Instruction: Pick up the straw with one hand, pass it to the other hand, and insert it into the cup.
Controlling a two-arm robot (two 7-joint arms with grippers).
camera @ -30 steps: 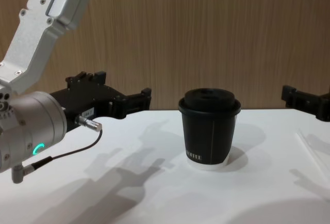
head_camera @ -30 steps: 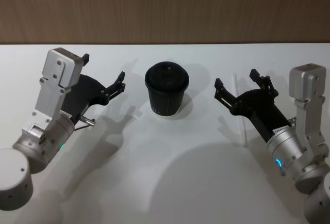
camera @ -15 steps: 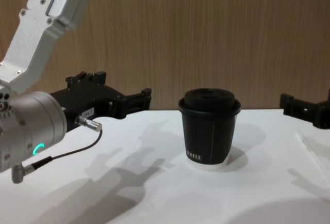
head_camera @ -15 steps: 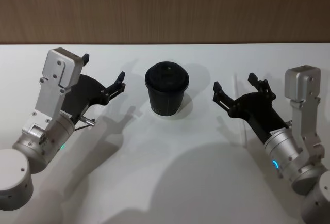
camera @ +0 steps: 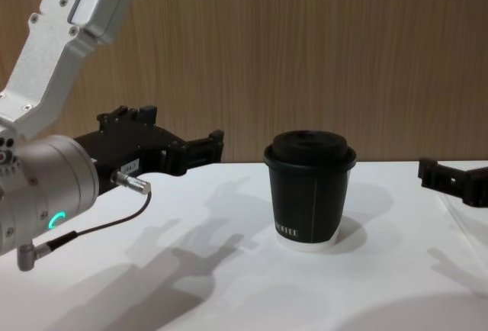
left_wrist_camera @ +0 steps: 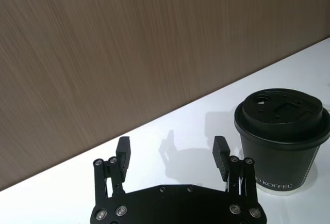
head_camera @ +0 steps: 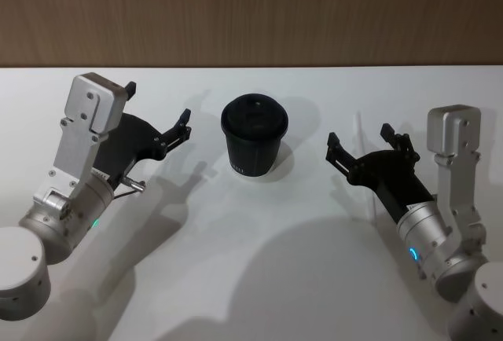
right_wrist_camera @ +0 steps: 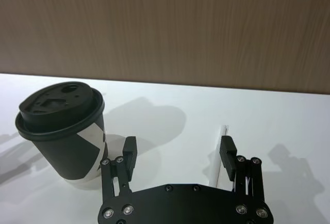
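Right of the cup (head_camera: 253, 138), the right gripper (head_camera: 359, 135) hangs wide open and empty over the straw (right_wrist_camera: 224, 130). This looks like the pickup step; next it should descend and close. The left gripper (head_camera: 158, 101) is open, empty and idle.

Two robot arms of matching build. The left gripper (head_camera: 157, 102) and right gripper (head_camera: 359, 134) are black, each a flat plate (left_wrist_camera: 175, 206) dotted with small silver screws, with two blocky square-tipped fingers (left_wrist_camera: 122, 149). Behind each comes a silver cylindrical wrist (camera: 46, 186) and a boxy silver bracket (camera: 72, 22). The left wrist has a green glowing ring (camera: 53, 220) and a thin cable on a metal plug (camera: 131, 183); the right wrist's blue ring (head_camera: 412, 254) glows too
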